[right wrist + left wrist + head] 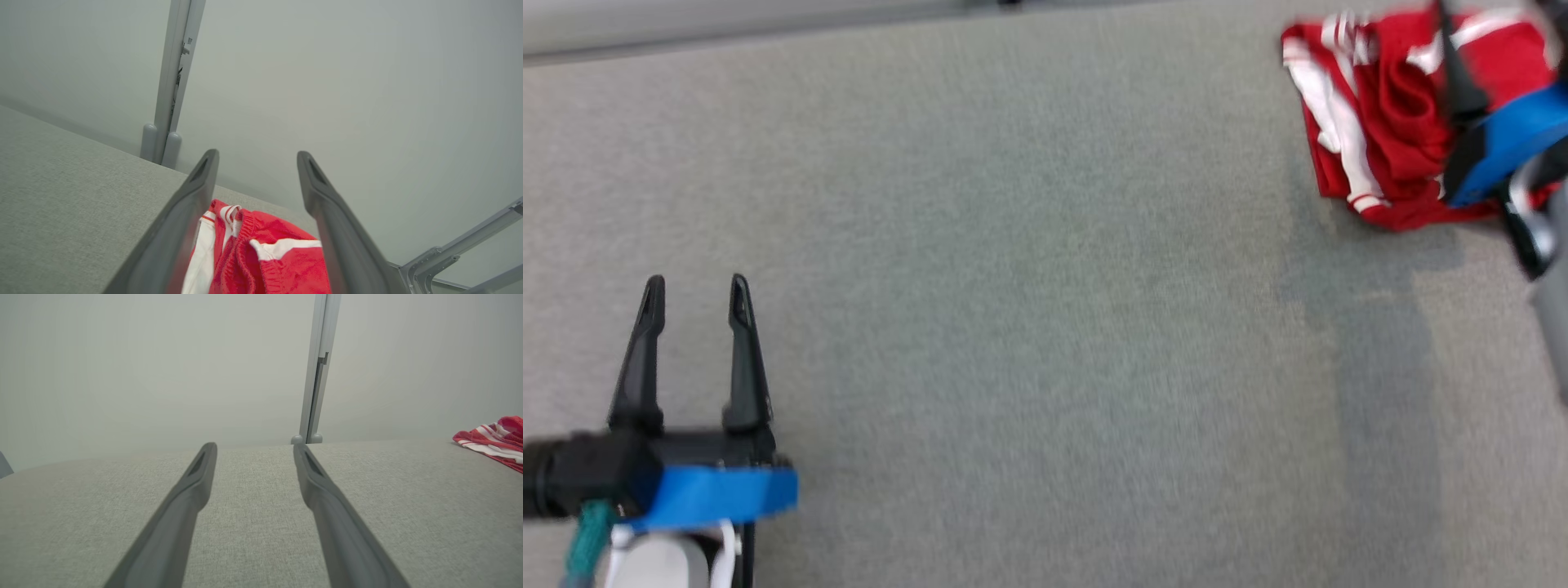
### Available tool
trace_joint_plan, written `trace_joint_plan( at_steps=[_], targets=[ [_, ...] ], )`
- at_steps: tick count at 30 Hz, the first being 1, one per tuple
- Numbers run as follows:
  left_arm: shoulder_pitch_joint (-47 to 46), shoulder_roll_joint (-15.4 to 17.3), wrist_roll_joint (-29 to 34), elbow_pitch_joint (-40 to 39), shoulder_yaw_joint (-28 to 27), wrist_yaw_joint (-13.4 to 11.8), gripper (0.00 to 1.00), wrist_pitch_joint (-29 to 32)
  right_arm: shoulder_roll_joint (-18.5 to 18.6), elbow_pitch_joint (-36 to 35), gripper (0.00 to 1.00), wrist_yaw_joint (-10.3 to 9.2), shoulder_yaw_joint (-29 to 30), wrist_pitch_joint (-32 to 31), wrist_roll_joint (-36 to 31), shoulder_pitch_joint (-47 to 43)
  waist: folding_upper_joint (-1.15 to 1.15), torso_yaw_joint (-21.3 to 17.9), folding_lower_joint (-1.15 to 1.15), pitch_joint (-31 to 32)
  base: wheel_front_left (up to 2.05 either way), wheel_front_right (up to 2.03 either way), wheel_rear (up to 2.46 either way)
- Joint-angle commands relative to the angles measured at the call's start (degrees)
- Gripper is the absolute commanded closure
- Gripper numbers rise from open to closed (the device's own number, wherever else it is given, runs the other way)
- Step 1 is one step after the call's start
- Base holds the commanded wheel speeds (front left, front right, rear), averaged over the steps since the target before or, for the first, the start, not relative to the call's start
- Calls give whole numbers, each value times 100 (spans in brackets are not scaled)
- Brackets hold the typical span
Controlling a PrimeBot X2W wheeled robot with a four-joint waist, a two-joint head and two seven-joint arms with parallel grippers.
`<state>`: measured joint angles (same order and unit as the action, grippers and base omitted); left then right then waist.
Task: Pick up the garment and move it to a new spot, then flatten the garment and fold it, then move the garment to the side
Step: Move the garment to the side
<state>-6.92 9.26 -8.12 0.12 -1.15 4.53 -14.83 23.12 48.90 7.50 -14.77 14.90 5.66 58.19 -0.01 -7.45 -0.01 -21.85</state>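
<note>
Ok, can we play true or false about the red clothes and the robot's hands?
1. The garment is red with white stripes. True.
2. The left hand is holding the garment. False: it is open over the bare grey surface, far from the garment.
3. The right hand is open, close by the garment. True.
4. The garment lies spread flat in the middle of the surface. False: it is bunched up at the far right of the head view.
</note>
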Motion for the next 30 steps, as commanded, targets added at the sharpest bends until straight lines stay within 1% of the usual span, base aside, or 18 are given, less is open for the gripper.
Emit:
trace_joint_plan(
  at_steps=[1,7,16,24,25,30],
  targets=[
    [115,-32,-26,70,-18,-27,0,-33,-110,-244,0,-1,31,31,50,-277,1,-14,1,247,0,0,0],
    [478,-166,-94,292,-28,-36,0,-38,-542,-1120,0,0,163,30,333,-1401,1,295,1,839,0,0,0],
    [893,-339,-99,616,35,-40,0,-41,-988,-1890,0,0,418,31,535,-3020,1,687,1,1612,0,0,0],
    [1069,-360,-127,911,11,25,0,-41,-1388,-2495,0,0,862,28,426,-4321,1,831,1,1995,0,0,0],
    [1069,-360,-127,911,11,25,0,-41,-1388,-2495,0,0,862,28,426,-4321,1,831,1,1995,0,0,0],
    [1131,-382,-102,1017,10,41,0,-42,-1620,-2865,0,0,1149,30,297,-4923,1,807,1,2125,0,0,0]
  ],
)
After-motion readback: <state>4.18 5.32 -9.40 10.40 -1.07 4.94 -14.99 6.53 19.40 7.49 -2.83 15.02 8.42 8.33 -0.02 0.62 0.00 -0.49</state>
